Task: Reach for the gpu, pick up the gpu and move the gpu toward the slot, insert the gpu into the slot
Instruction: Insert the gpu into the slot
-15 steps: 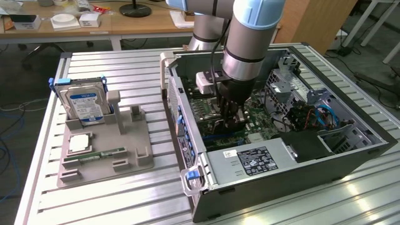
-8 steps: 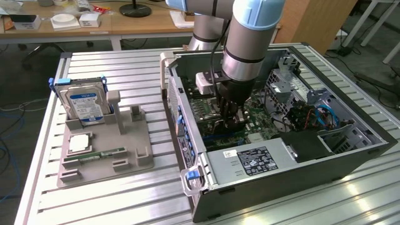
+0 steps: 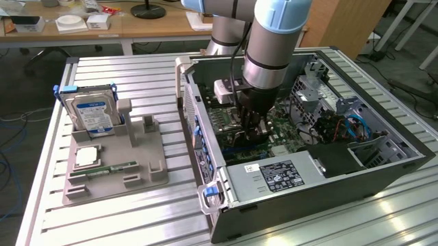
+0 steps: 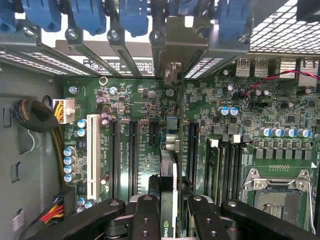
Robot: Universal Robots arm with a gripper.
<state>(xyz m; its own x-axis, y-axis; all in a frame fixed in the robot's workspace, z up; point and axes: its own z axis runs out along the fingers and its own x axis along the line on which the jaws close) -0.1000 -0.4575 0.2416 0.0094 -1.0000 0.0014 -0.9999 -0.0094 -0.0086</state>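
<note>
- While the gripper [image 4: 167, 220] pinches the gpu [image 4: 169, 165] edge-on, the card stands upright inside the open computer case [image 3: 383, 174], over the motherboard [image 4: 230, 140]; pickup done
- Insertion unfinished — seating in the slot cannot be confirmed; the card hides it

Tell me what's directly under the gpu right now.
The gpu, held edge-on in the end effector, stands over the green motherboard among its expansion slots. The card itself covers whatever connector lies directly beneath.
</note>
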